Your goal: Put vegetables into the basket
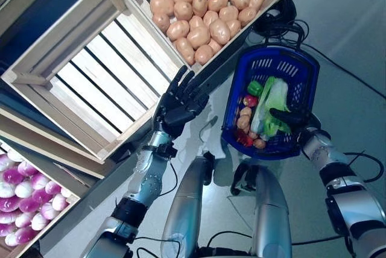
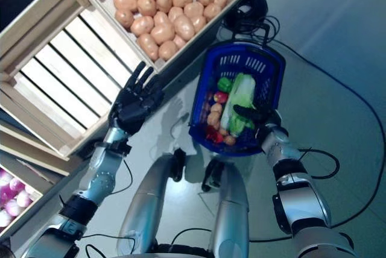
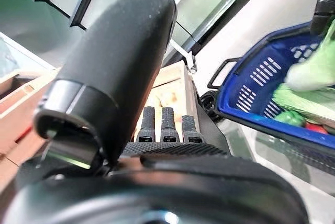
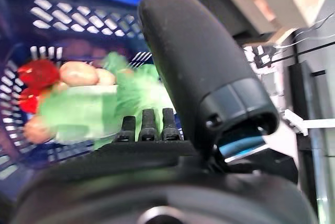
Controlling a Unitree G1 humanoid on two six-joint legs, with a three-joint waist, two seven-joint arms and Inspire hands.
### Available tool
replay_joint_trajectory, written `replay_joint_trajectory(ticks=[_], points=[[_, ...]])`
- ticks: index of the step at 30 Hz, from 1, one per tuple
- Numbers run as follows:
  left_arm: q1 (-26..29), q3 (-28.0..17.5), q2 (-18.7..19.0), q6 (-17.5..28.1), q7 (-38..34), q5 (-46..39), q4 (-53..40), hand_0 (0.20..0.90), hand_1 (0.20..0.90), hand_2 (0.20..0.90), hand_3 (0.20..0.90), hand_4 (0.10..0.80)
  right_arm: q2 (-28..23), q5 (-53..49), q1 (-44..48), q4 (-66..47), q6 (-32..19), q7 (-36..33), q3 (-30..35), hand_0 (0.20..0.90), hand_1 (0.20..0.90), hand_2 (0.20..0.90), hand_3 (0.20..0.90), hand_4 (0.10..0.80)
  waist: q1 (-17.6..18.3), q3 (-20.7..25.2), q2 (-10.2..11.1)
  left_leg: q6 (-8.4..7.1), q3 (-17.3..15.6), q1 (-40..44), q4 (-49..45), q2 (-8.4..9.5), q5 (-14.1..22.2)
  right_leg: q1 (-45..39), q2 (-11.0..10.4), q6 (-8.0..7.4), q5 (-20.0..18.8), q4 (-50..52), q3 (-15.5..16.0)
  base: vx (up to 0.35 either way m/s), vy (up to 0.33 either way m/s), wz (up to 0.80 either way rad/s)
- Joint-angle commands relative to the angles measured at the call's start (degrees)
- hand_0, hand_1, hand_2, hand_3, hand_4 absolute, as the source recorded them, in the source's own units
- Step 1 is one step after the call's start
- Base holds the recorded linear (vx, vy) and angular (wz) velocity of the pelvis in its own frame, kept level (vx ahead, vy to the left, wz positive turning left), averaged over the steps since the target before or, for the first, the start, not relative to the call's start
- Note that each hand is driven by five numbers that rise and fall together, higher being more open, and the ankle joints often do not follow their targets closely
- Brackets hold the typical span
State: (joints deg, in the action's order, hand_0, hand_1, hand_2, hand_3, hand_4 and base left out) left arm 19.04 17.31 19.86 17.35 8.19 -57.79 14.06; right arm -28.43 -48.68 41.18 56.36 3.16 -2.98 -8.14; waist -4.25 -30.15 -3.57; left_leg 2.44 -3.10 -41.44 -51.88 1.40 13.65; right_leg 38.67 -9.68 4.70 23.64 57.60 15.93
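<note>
A blue plastic basket sits to the right of the crates, holding a pale green lettuce, a green pepper, a red vegetable and a few small brown and red ones. My right hand reaches over the basket's near rim, its fingers straight just above the lettuce, holding nothing. Between the basket and the crates my left hand is raised, open and empty, fingers spread.
A wooden crate full of potatoes stands beyond the basket. An empty slatted crate lies left of my left hand. Purple-and-white turnips fill a crate at the lower left. Dark cables lie on the floor behind the basket.
</note>
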Motion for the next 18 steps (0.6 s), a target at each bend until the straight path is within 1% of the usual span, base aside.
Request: replay_joint_trajectory(ticks=[1, 3, 5, 6, 10, 13, 14, 16, 18], points=[[0.05, -1.03, 0.96, 7.60, 1.18, 8.66, -7.00, 0.900, 0.900, 0.900, 0.900, 0.800, -1.10, 1.17, 0.09, -5.98, -5.97, 3.09, 1.59, 0.900, 0.900, 0.900, 0.900, 0.800, -0.70, 3.75, 1.72, 2.21, -2.05, 9.72, 7.08, 2.02, 0.33, -9.24, 1.57, 1.55, -7.11, -8.10, 1.56, 0.067, 0.040, 0.03], [-0.17, -0.53, 1.73, 7.05, -0.14, 10.67, -6.01, 0.900, 0.900, 0.900, 0.900, 0.800, -0.42, 1.53, -1.71, -7.00, -5.46, 3.30, 1.43, 0.900, 0.900, 0.900, 0.900, 0.800, -0.86, 5.45, 2.21, 1.88, -1.81, 12.67, 10.76, 2.13, -0.54, -12.20, 1.51, 1.22, -7.83, -11.53, 1.95, 0.090, 0.054, 0.00], [-0.64, -0.43, 1.99, 6.25, -0.58, 12.28, -4.18, 0.900, 0.900, 0.900, 0.900, 0.800, 0.80, 1.58, -4.11, -8.28, -5.42, 4.19, 1.12, 0.900, 0.900, 0.900, 0.900, 0.800, -0.92, 7.28, 2.69, 1.38, -1.44, 16.48, 15.32, 2.14, -1.86, -16.15, 1.93, 0.95, -8.82, -16.06, 2.36, 0.104, 0.045, -0.05], [-1.35, -0.35, 1.96, 5.93, -0.37, 12.87, -2.97, 0.900, 0.900, 0.900, 0.900, 0.800, 1.76, 1.94, -5.78, -9.56, -5.12, 4.11, 0.65, 0.900, 0.900, 0.900, 0.900, 0.800, -0.88, 8.66, 2.96, 1.13, -1.36, 18.63, 18.14, 2.07, -2.59, -18.38, 2.36, 0.78, -9.31, -19.11, 2.40, 0.108, 0.025, -0.07], [-4.18, -0.33, 1.78, 4.37, 0.82, 14.36, -0.48, 0.900, 0.900, 0.900, 0.900, 0.800, 4.59, 0.79, -11.33, -12.34, -5.05, 4.47, 0.76, 0.900, 0.900, 0.900, 0.900, 0.800, -0.77, 11.90, 3.36, 0.64, -1.05, 25.81, 26.35, 1.76, -4.81, -25.81, 4.07, 0.15, -11.53, -28.58, 2.40, 0.109, 0.020, -0.09], [-6.95, -0.16, 1.14, 2.87, 1.82, 15.46, 1.42, 0.900, 0.900, 0.900, 0.900, 0.800, 6.75, -0.36, -15.91, -14.11, -4.64, 5.64, 1.28, 0.900, 0.900, 0.900, 0.900, 0.800, -0.85, 15.28, 3.38, 0.66, -0.65, 32.22, 34.63, 2.03, -6.67, -32.15, 5.73, -0.98, -13.81, -37.66, 1.76, 0.119, 0.042, -0.08], [-7.15, -0.11, 1.10, 2.84, 1.85, 15.60, 1.46, 0.900, 0.900, 0.900, 0.900, 0.800, 6.87, -0.35, -16.21, -14.23, -4.65, 5.75, 1.31, 0.900, 0.900, 0.900, 0.900, 0.800, -0.87, 15.31, 3.36, 0.66, -0.59, 32.91, 35.43, 2.06, -6.98, -32.80, 5.85, -1.06, -14.15, -38.43, 1.75, 0.088, 0.034, -0.05], [-9.32, 0.28, 0.50, 2.11, 2.53, 16.11, 2.65, 0.900, 0.900, 0.900, 0.900, 0.800, 8.49, 0.13, -19.43, -16.08, -4.95, 6.26, 0.89, 0.900, 0.900, 0.900, 0.900, 0.800, -0.90, 17.90, 3.44, 0.70, -0.50, 36.81, 40.61, 2.06, -8.11, -36.43, 6.58, -1.80, -15.66, -43.72, 1.47, 0.122, 0.036, -0.05], [-10.48, 0.43, -0.06, 1.35, 2.89, 15.78, 3.47, 0.900, 0.900, 0.900, 0.900, 0.800, 9.41, 0.87, -20.91, -17.17, -4.91, 6.07, 0.57, 0.900, 0.900, 0.900, 0.900, 0.800, -0.89, 19.38, 3.54, 0.73, -0.46, 39.29, 43.78, 1.98, -8.92, -38.78, 6.99, -2.16, -16.72, -46.89, 1.37, 0.114, 0.031, -0.02]])
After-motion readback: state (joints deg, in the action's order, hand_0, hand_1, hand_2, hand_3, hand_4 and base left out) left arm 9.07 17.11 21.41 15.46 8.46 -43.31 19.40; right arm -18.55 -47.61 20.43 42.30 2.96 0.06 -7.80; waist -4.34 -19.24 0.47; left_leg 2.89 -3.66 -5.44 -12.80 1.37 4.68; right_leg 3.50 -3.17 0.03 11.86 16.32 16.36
